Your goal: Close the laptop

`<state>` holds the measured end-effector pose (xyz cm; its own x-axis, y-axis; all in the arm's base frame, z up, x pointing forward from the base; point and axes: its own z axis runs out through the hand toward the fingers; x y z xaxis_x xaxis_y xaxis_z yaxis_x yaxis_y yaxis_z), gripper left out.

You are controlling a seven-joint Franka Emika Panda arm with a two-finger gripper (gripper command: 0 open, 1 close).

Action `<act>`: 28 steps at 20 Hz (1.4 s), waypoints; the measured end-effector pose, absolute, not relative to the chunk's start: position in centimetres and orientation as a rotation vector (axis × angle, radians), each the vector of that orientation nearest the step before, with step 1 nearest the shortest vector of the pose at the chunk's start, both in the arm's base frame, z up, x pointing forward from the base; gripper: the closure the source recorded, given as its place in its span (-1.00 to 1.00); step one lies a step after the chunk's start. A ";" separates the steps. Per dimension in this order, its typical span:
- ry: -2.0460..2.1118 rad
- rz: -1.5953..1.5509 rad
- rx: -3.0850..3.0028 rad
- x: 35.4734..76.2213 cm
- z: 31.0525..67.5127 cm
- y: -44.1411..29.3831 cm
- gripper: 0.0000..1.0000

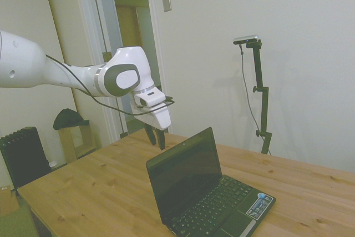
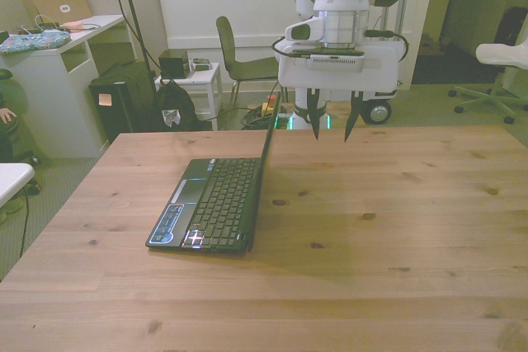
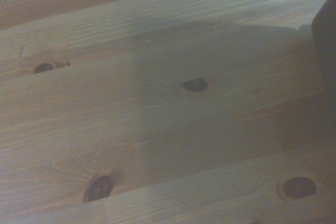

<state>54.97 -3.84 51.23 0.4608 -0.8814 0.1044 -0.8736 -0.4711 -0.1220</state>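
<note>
The laptop [image 1: 206,195] is small and black and sits open on the wooden table [image 1: 100,192], its dark screen upright and a blue-white sticker on the palm rest. In the front view the laptop [image 2: 214,202] lies left of centre, its lid seen edge-on. My gripper [image 2: 332,125] hangs open just behind the lid's top edge, on its back side, a little above the table. In the side view the gripper [image 1: 157,137] is behind the lid's upper corner, apart from it. In the wrist view a dark edge of the laptop [image 3: 326,40] shows beside bare wood.
The table [image 2: 396,228] spreads wide toward the front view's right. Behind it stand a chair [image 2: 239,59], a white desk [image 2: 58,72] and dark bags on the floor. A black radiator [image 1: 22,156] stands off the table's end in the side view.
</note>
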 end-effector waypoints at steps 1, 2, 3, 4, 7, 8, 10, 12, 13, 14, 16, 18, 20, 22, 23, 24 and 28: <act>1.592 -0.234 -2.639 55.0 51.2 -4.0 1.00; 1.597 -0.232 -2.637 55.0 51.1 -4.2 1.00; 1.601 -0.231 -2.635 54.9 51.1 -4.4 1.00; 1.605 -0.229 -2.634 54.9 51.1 -4.5 1.00; 1.611 -0.223 -2.630 54.9 51.1 -4.7 1.00; 1.613 -0.220 -2.630 54.8 51.0 -4.7 1.00; 1.621 -0.209 -2.628 54.7 51.0 -5.0 1.00; 1.634 -0.198 -2.623 54.5 51.1 -5.4 1.00; 1.643 -0.193 -2.619 54.4 51.2 -5.8 1.00; 1.652 -0.191 -2.613 54.2 51.3 -6.3 1.00; 1.674 -0.191 -2.599 53.8 51.6 -7.6 1.00; 1.698 -0.188 -2.586 53.5 51.6 -9.3 1.00; 1.716 -0.184 -2.578 53.1 51.4 -11.4 1.00; 1.732 -0.177 -2.566 52.6 51.2 -13.5 1.00; 1.735 -0.176 -2.562 52.4 51.2 -14.3 1.00; 1.740 -0.176 -2.559 52.2 51.2 -15.1 1.00; 1.765 -0.162 -2.551 50.7 50.7 -19.2 1.00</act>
